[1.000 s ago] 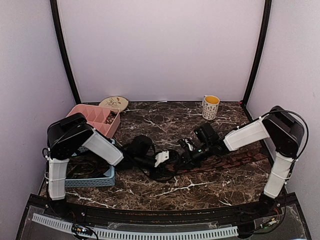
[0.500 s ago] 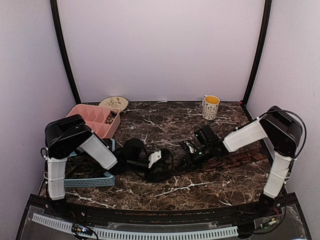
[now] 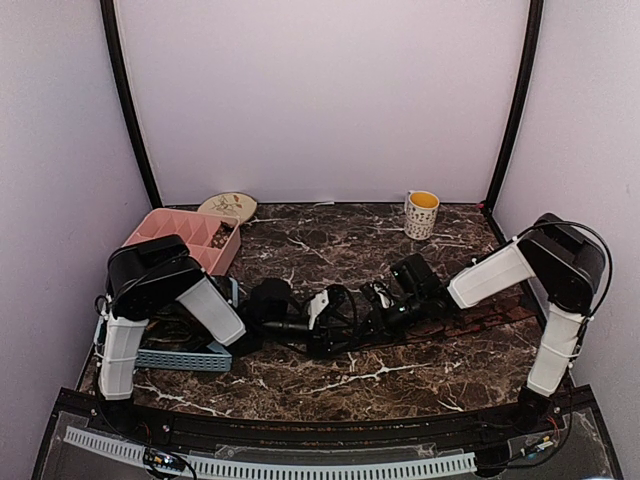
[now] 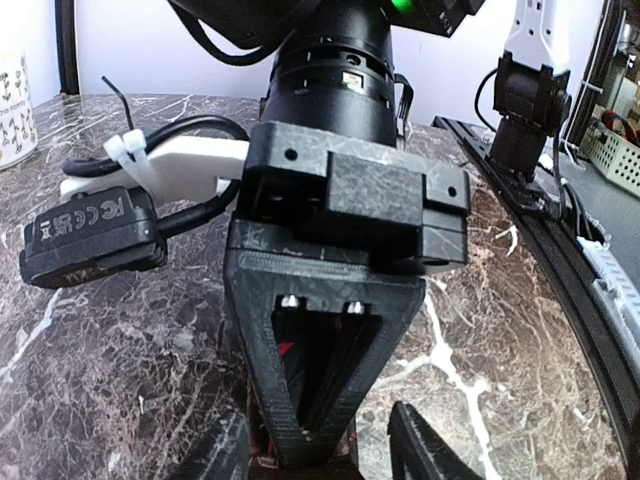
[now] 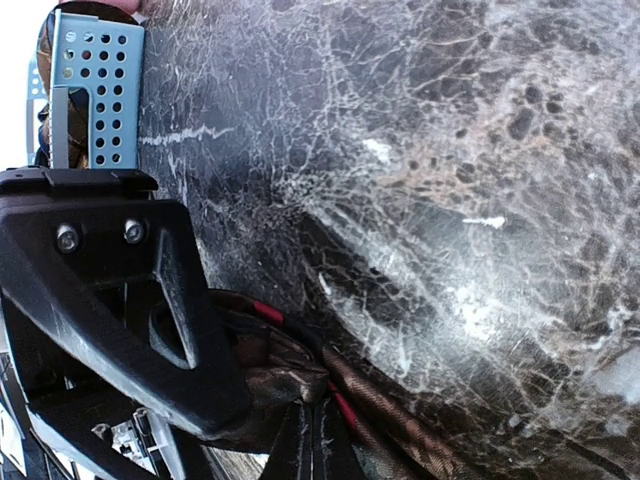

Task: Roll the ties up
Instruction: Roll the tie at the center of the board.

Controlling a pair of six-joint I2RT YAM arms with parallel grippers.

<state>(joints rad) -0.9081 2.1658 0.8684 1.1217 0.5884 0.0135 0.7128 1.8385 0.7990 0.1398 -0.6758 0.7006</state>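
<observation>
In the top view, your two arms meet low over the middle of the marble table (image 3: 300, 380). The left gripper (image 3: 338, 322) and right gripper (image 3: 368, 312) sit tip to tip. The tie (image 3: 480, 317) lies flat as a reddish-brown strip, running from the meeting point out toward the right arm's base. A blue basket (image 3: 180, 357) sits under your left arm. A pink tray (image 3: 185, 232) and a mug (image 3: 421, 213) stand well apart at the back.

From the left wrist, your left gripper (image 4: 318, 432) has its fingers (image 4: 225, 452) partly spread. The right gripper (image 4: 320, 400) faces it head-on, with its black tip pushed down between them. A sliver of brown fabric shows at the bottom edge. You cannot tell here whether the left fingers touch it.

From the right wrist, your right gripper (image 5: 312, 425) is pinched tight on the tie (image 5: 285, 372). The tie bunches in a fold just ahead of the tips and trails off to the right along the marble. The left gripper's finger (image 5: 110, 310) presses in beside that fold.
</observation>
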